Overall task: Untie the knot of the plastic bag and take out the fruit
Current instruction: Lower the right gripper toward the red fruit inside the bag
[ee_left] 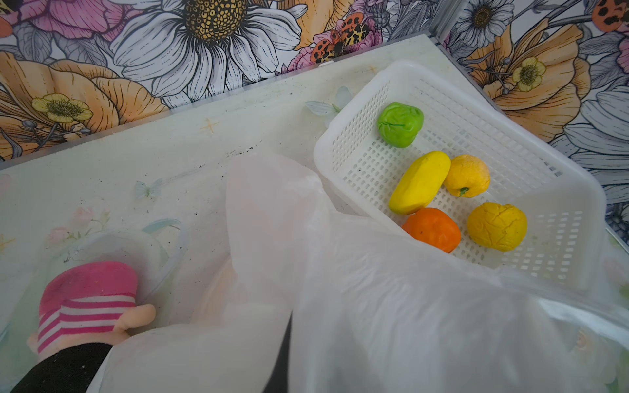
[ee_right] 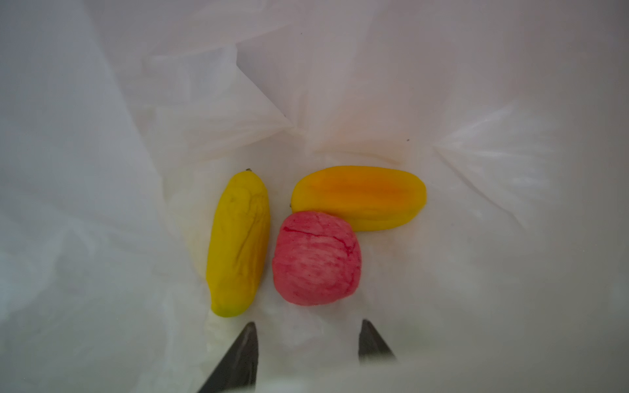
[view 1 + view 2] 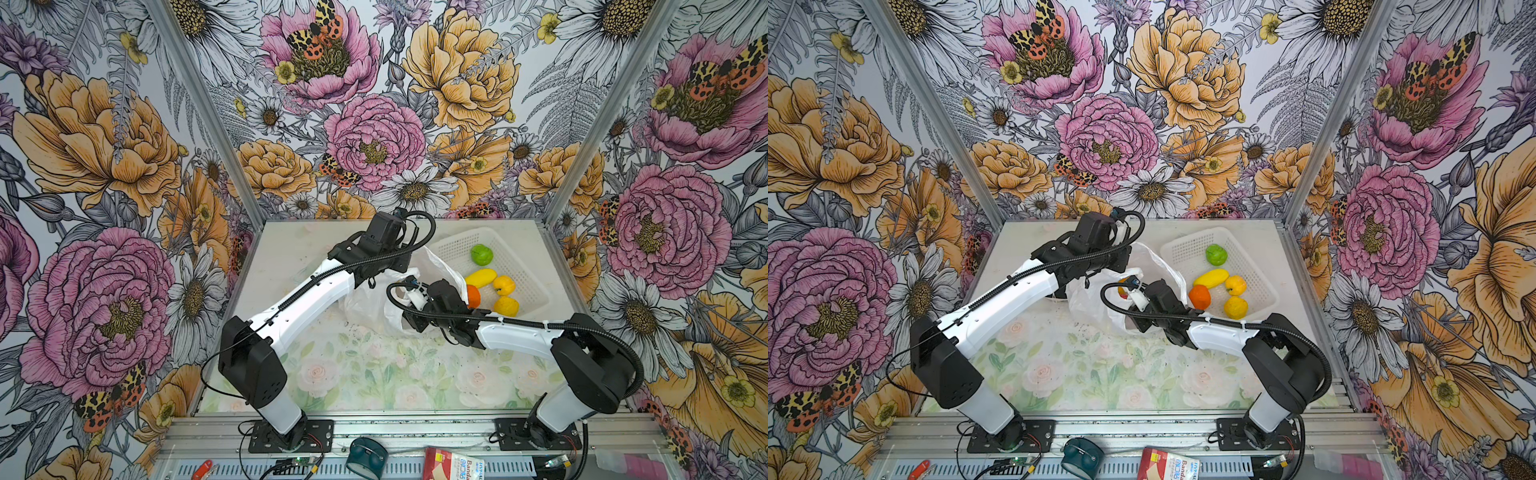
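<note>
The plastic bag (image 3: 370,309) (image 3: 1088,299) lies mid-table with its mouth open; the knot is out of view. My left gripper (image 1: 289,316) is shut on the bag's film, which drapes over its fingers and is held up at the far edge. Inside the bag, my right gripper (image 2: 308,326) is open, its tips just short of a pink-red fruit (image 2: 316,258). Beside that lie a yellow elongated fruit (image 2: 238,245) and a yellow-orange one (image 2: 360,197). Several more fruits sit in the basket, among them green (image 3: 481,254) and orange (image 3: 473,296).
The white perforated basket (image 1: 503,134) stands at the back right, touching the bag. A pink-and-white striped plush toy (image 1: 85,306) and a clear round container (image 1: 143,238) lie next to the bag under my left arm. Flowered walls close in the table.
</note>
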`<state>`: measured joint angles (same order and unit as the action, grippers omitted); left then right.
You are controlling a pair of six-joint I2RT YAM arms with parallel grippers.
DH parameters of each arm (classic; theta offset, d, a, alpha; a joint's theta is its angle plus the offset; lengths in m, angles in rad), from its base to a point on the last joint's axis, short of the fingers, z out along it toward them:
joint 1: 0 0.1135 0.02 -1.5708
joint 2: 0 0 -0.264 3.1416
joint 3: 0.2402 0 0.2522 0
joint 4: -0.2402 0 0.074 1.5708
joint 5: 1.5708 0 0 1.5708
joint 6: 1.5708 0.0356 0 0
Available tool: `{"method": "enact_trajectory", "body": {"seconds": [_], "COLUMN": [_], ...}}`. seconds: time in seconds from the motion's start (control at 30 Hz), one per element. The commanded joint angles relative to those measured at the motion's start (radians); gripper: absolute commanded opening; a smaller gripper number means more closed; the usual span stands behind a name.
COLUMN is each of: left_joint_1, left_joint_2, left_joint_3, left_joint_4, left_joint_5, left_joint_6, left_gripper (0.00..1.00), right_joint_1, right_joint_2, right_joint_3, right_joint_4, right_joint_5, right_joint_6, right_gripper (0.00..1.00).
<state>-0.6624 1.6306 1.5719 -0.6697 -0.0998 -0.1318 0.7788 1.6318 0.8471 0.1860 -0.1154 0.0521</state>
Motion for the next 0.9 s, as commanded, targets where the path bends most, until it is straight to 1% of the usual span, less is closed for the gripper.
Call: {"method": "enact_trajectory", "body": {"seconds": [0.0,0.07,0.3,0.43,0.53,0.67,0.8,0.87], "left_joint_1": [0.010,0.011,0.012,0.012,0.012,0.012,0.012,0.012], "left_joint_2": [-0.027,-0.027,-0.030,-0.038,-0.041,-0.042,-0.042,-0.042], "left_joint_3": [0.033,0.034,0.037,0.036,0.038,0.039,0.037,0.038], "left_joint_4": [-0.002,-0.002,-0.004,-0.003,-0.004,-0.004,-0.004,-0.004], "left_joint_5": [0.026,0.026,0.043,0.045,0.046,0.049,0.046,0.046], "left_joint_6": [-0.015,-0.015,-0.016,-0.018,-0.018,-0.018,-0.018,-0.019], "left_gripper": [0.00,0.00,0.00,0.00,0.00,0.00,0.00,0.00], "right_joint_1": [0.034,0.048,0.074,0.080,0.079,0.079,0.076,0.068], "right_joint_2": [0.058,0.096,0.230,0.304,0.334,0.355,0.354,0.344], "right_joint_3": [0.075,0.115,0.261,0.345,0.376,0.402,0.409,0.399], "right_joint_4": [-0.041,-0.059,-0.150,-0.206,-0.223,-0.241,-0.279,-0.281], "right_joint_5": [-0.043,-0.043,-0.040,0.023,0.057,0.069,0.151,0.178], "right_joint_6": [0.002,0.009,0.044,0.076,0.099,0.113,0.119,0.130], "right_gripper": [0.59,0.63,0.68,0.68,0.65,0.62,0.57,0.52]}}
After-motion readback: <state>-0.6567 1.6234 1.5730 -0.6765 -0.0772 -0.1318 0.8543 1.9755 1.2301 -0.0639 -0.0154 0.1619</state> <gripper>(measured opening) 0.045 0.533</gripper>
